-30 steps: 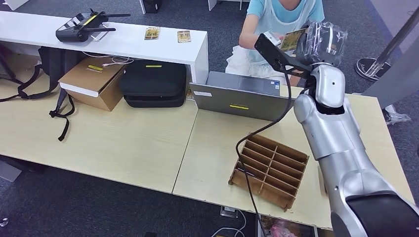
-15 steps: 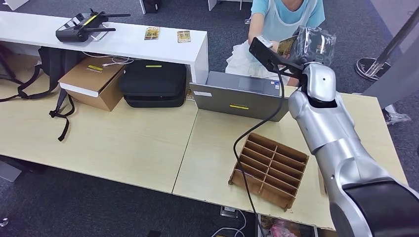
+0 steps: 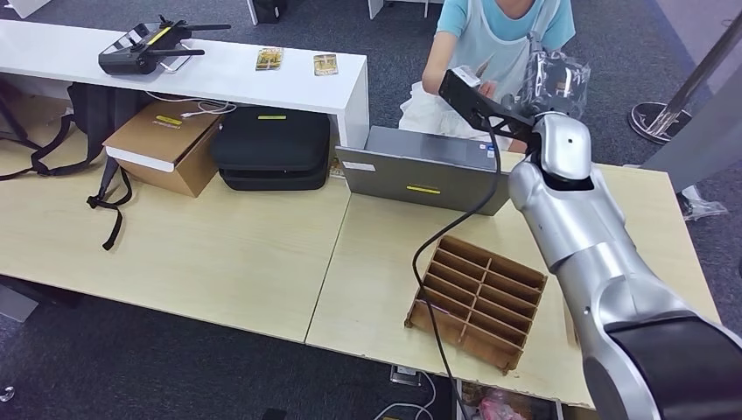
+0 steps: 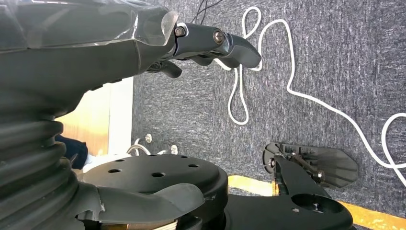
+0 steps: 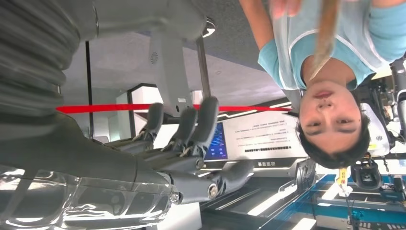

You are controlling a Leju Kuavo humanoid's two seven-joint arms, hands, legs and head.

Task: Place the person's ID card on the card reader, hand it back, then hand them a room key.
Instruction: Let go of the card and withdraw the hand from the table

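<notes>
The right hand (image 5: 182, 143), fingers spread and holding nothing, reaches toward the person (image 3: 503, 35) at one o'clock, whose thin, stiff, light card (image 5: 325, 33) looks best pinched by an edge.

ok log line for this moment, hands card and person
right hand: raised toward person, open, holding nothing | card: in person's hand | left hand: hanging over floor, holding nothing | person: behind laptop

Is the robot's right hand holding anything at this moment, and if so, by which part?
Nothing. The right hand is raised toward the person with its fingers spread and empty; the person holds the card.
</notes>
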